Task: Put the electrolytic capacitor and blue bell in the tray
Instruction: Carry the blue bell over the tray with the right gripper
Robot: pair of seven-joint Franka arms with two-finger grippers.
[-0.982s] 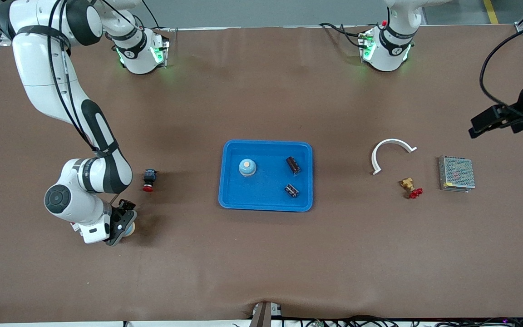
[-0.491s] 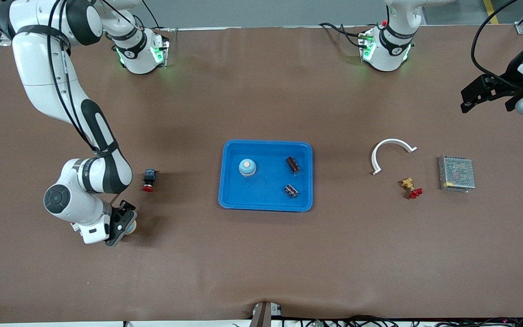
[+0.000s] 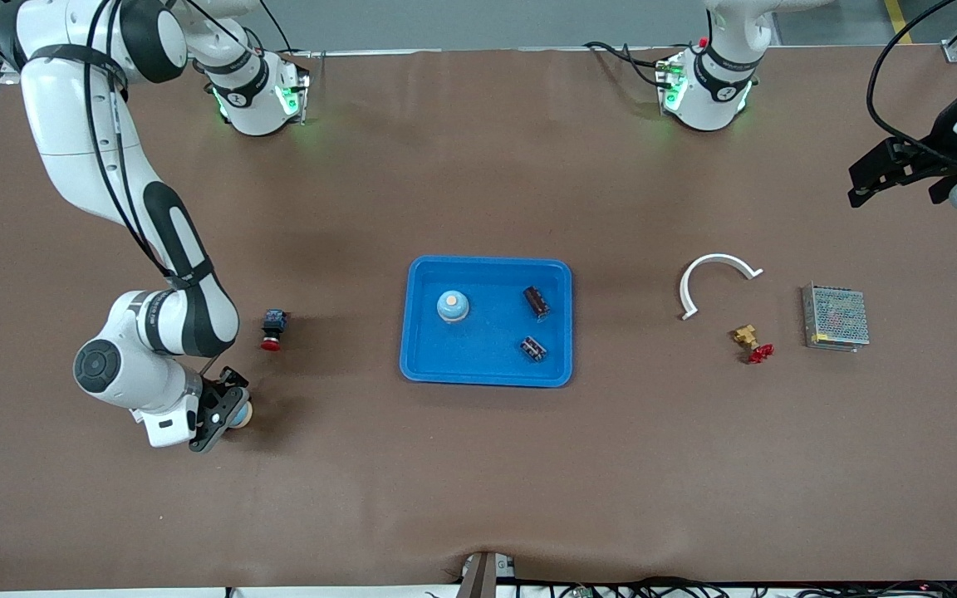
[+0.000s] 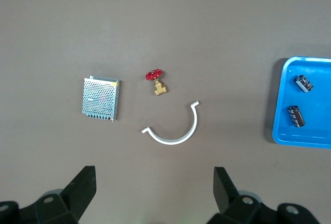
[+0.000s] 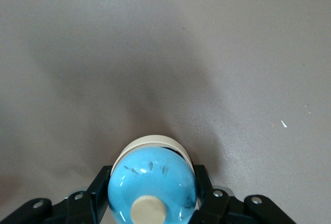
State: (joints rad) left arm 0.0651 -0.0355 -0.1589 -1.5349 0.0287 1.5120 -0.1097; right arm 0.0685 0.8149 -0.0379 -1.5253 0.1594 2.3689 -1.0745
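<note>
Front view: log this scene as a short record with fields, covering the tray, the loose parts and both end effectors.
tray: blue, mid-table
in tray: bell, two capacitors
second bell: outside tray, toward right arm's end
right end effector: shut on second bell
left end effector: open, empty, over bare table at left arm's end
red button: between right arm and tray
white clip, valve, mesh box: toward left arm's end
left to do: second bell not yet in tray
</note>
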